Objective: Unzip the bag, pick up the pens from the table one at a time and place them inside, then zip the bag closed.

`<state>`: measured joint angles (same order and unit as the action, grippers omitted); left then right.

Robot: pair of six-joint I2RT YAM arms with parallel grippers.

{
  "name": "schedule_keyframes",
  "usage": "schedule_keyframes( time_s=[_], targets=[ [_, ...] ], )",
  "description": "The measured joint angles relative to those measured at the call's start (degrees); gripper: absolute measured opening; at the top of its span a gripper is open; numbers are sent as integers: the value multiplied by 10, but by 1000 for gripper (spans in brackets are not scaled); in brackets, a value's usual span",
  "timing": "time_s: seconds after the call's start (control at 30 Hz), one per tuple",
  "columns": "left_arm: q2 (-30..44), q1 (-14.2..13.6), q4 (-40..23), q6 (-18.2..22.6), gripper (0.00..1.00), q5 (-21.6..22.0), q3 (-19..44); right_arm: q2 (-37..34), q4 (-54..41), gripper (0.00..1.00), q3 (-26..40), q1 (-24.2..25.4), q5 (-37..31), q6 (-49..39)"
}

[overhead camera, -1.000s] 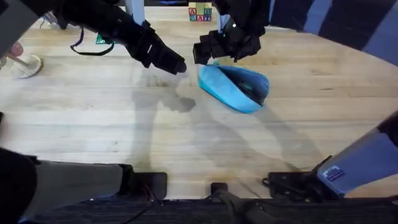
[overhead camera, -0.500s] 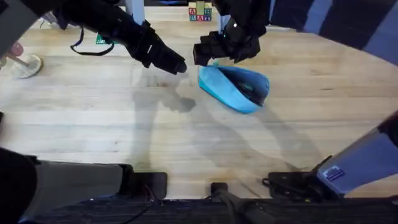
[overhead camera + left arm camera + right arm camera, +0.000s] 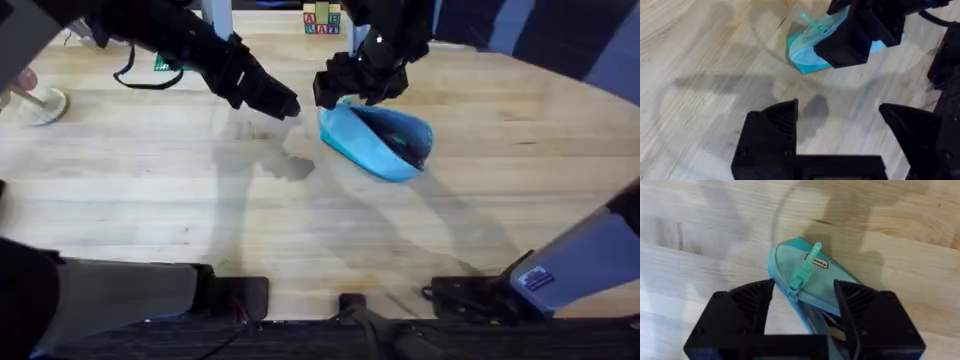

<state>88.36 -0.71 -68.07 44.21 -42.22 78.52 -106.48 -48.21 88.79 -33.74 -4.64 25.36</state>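
The bag lies on the counter past its middle, a light blue pouch set at a slant, and everything else is best placed from it. Its zipper stands partly undone: from overhead the mouth gapes dark along the upper side toward its right end, and in the right wrist view the opening shows between the fingers at the near edge. The pull tab sits at the closed, pointed end of the bag, tilted up off the fabric beside a small label. The right tool hovers just above that pointed left end of the bag, its two black fingers spread apart on either side of the zipper line and gripping nothing; the tab lies between them without being pinched. The left tool hangs to the left of the bag, near it but not touching, its fingers also released and wide apart over bare wood, with its shadow falling on the counter below it. Seen from the left wrist, the bag's pointed end pokes out from under the dark body of the right tool.
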Motion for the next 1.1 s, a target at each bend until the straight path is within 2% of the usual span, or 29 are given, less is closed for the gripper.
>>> schedule_keyframes(
  time_s=[0.3, 0.33, 0.6, 0.73, 0.83, 0.97, 1.03, 1.1],
  targets=[
    [0, 0, 0, 0, 995, 0, 0, 0, 2, 667, 0, 0, 5, 28],
    [0, 0, 0, 0, 995, 0, 0, 0, 4, 627, 0, 0, 19, 30],
    [0, 0, 0, 0, 996, 0, 0, 0, 19, 526, 0, 0, 37, 34],
    [0, 0, 0, 0, 996, 0, 0, 0, 19, 407, 0, 0, 41, 34],
    [0, 0, 0, 0, 996, 0, 0, 0, 20, 217, 0, 0, 47, 34],
    [0, 0, 0, 0, 995, 0, 0, 0, 21, 135, 0, 0, 47, 34],
    [0, 0, 0, 0, 997, 0, 0, 0, 20, 47, 0, 0, 47, 34],
    [0, 0, 0, 0, 996, 0, 0, 0, 20, 45, 0, 0, 47, 34]
  ],
)
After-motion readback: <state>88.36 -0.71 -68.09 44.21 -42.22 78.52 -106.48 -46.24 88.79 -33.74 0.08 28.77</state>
